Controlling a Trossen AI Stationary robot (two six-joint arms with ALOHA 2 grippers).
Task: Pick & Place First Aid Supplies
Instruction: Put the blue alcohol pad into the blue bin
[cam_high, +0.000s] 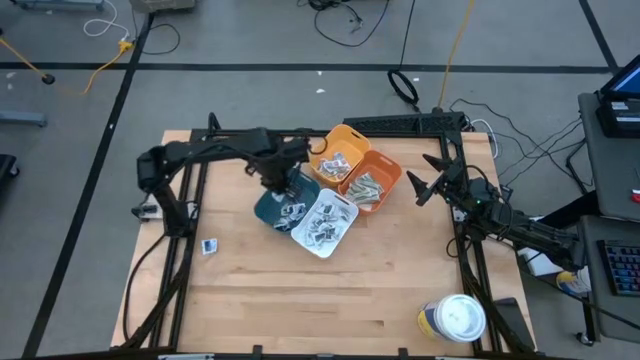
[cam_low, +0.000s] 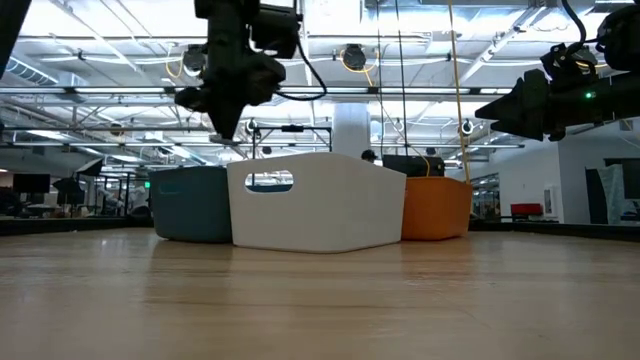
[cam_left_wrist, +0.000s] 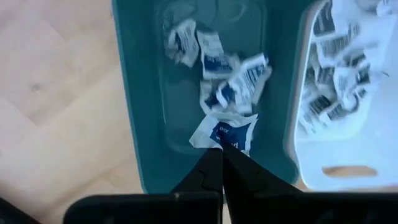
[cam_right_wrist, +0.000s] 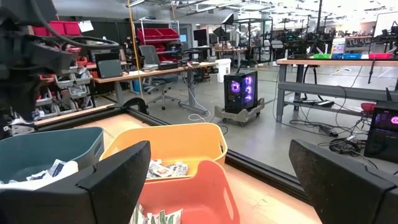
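Observation:
My left gripper (cam_high: 281, 181) hangs over the teal bin (cam_high: 268, 209), pointing down, shut on a small white packet with a blue mark (cam_left_wrist: 225, 133). Several like packets (cam_left_wrist: 214, 59) lie on the teal bin's floor. Beside it, the white bin (cam_high: 325, 222) holds barcode packets, the yellow bin (cam_high: 338, 155) more packets, and the orange bin (cam_high: 371, 181) grey-green strips. One packet (cam_high: 209, 246) lies flat on the table at the left. My right gripper (cam_high: 420, 181) waits open at the right, level, above the table. My left gripper pinches the blue-marked packet by its near edge (cam_left_wrist: 222, 147) between its two shut fingertips. The fingers come from above, pointing down. The packet hangs below the tips, lifted clear, over the inside of the teal bin (cam_left_wrist: 149, 124).
The four bins stand clustered at the table's middle, toward the far side. A round white-lidded tub (cam_high: 456, 318) stands at the near right corner. Bare wood lies across the near half of the table (cam_high: 300, 300).

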